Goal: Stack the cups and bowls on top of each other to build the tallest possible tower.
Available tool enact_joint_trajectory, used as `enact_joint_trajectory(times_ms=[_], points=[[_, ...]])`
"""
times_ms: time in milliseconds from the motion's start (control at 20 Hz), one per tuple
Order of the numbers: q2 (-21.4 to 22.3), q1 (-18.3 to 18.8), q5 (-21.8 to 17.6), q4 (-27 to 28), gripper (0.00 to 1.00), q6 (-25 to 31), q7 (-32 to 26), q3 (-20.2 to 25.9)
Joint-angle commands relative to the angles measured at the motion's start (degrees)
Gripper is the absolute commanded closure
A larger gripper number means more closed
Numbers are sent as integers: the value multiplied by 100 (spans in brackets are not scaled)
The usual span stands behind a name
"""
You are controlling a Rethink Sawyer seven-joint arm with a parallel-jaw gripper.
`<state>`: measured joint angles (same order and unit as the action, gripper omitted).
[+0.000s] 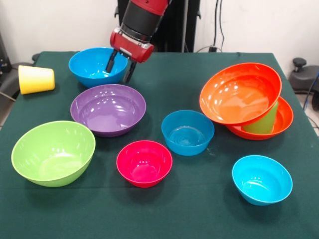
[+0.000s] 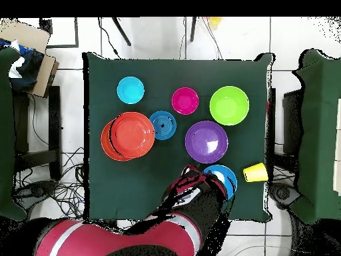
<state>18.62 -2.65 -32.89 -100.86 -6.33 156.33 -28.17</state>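
Open hand (image 1: 120, 63) at blue bowl (image 1: 94, 66); purple bowl (image 1: 108, 109), yellow cup (image 1: 36, 79) beside

Arm (image 1: 142, 17): glossy red shell w/ a wide black band round the wrist section, cylindrical. Wrist is ended by a red block w/ rounded corners and a small dark screw or hole on its face. Gripper (image 1: 120, 64): two slim black fingers (image 1: 109, 63), slightly tapered. From overhead, red shell w/ pale stripe and black segments is seen.
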Motion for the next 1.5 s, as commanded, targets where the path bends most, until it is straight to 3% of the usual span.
enact_joint_trajectory(times_ms=[50,1100,1500], points=[[-302,-185,442,516,0,-375,331,339],[-371,-261,613,480,0,-456,273,254],[87,-19,248,88,0,-329,135,405]])
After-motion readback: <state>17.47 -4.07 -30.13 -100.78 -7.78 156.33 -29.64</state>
